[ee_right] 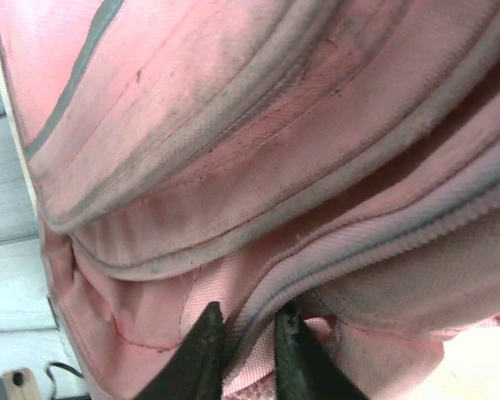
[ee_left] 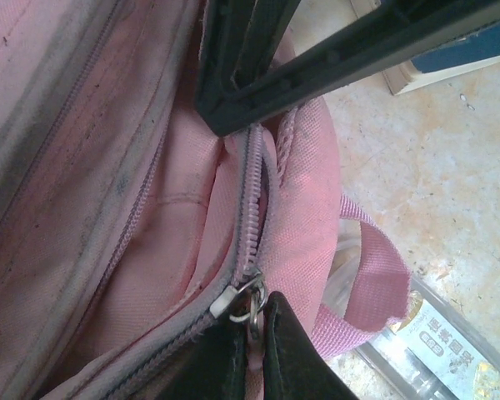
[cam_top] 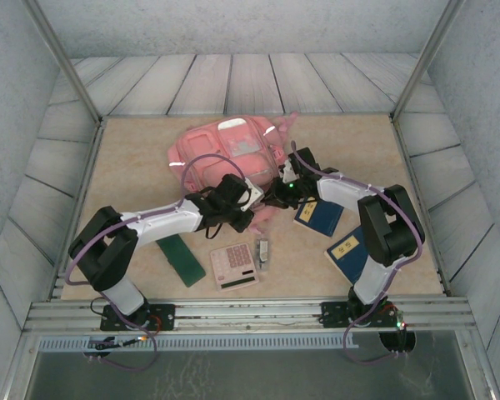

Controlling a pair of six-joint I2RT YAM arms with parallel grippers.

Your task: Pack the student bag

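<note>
The student bag (cam_top: pixel 221 150), a large pink backpack, lies at the middle of the table, toward the back. Both grippers meet at its near edge. My left gripper (cam_top: pixel 236 202) is shut on the metal zipper pull (ee_left: pixel 253 305) of a partly open zip, the pull pinched between its black fingers (ee_left: pixel 292 350). My right gripper (ee_right: pixel 248 332) is shut on the bag's zipper edge (ee_right: pixel 317 279), with a ridge of pink fabric between its fingertips. In the left wrist view the right gripper's dark fingers (ee_left: pixel 258 75) grip the zip's edge further along from the pull.
In front of the bag lie a green flat item (cam_top: pixel 181 259), a pink calculator (cam_top: pixel 235 265) and a small grey object (cam_top: pixel 262 250). Two blue books (cam_top: pixel 318 215) (cam_top: pixel 347 250) lie under the right arm. A clear packet (ee_left: pixel 437 346) sits beside the bag's strap (ee_left: pixel 375 275).
</note>
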